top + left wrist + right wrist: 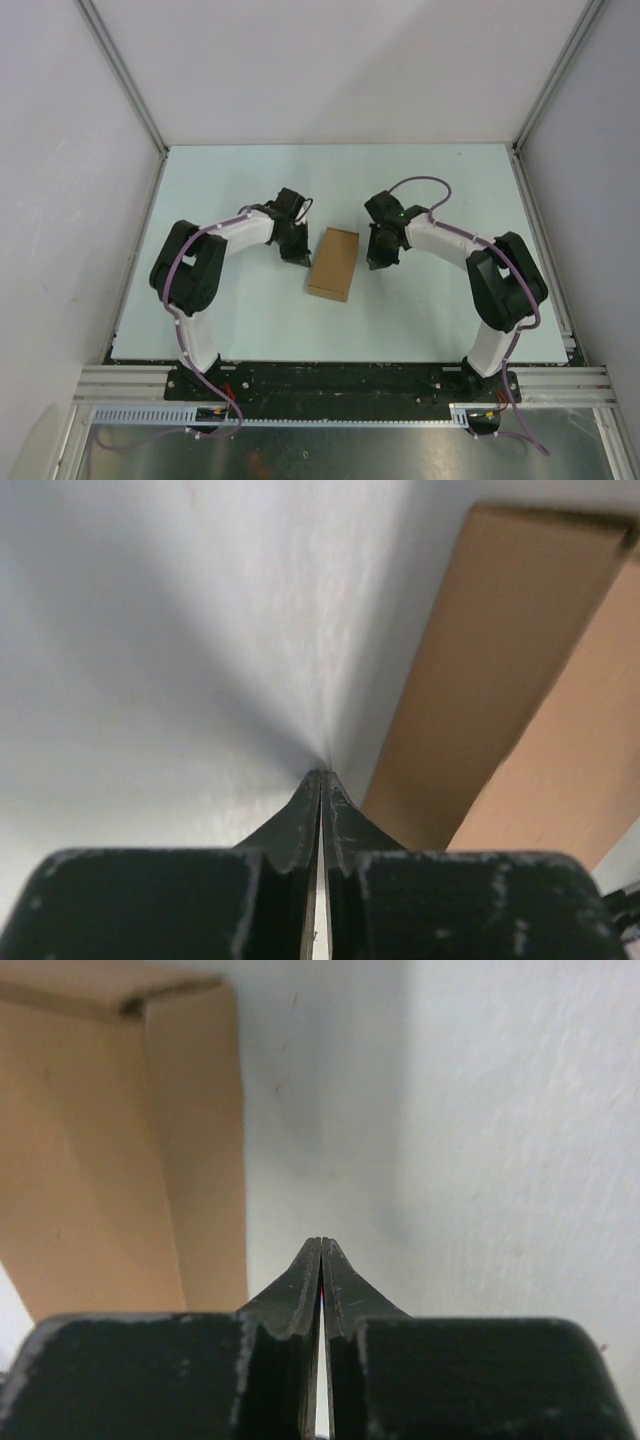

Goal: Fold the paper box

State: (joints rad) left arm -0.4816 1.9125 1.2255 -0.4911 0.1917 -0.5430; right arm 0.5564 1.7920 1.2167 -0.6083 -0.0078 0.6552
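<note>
Brown cardboard is the only colour on the pale tabletop [230,320]. The box [333,263] lies about in the middle, between the two arms, its long side running away from their bases and turned a little askew. From above it looks like a closed rectangular block, with no flap or tab sticking out that I can make out.

The left hand [297,255] is just beside the box's left side and the right hand [378,258] just beside its right, neither one on it as far as I can tell. Both are clenched on nothing. Each wrist view shows the two fingers pressed together tip to tip, pointing at bare tabletop with a wall of the box close by.

My reading is that the folding is at or near its end, and the step in hand is moving in to press the box between both hands. To do that well, I'd bring each hand straight inward, onto the walls, so a fingertip cannot catch an edge and drag the box or spring a flap. Both sides together, slowly: a light box like this will likely slide at the slightest nudge. If a flap proves loose, press it flat from above while the other hand steadies the opposite wall.
</note>
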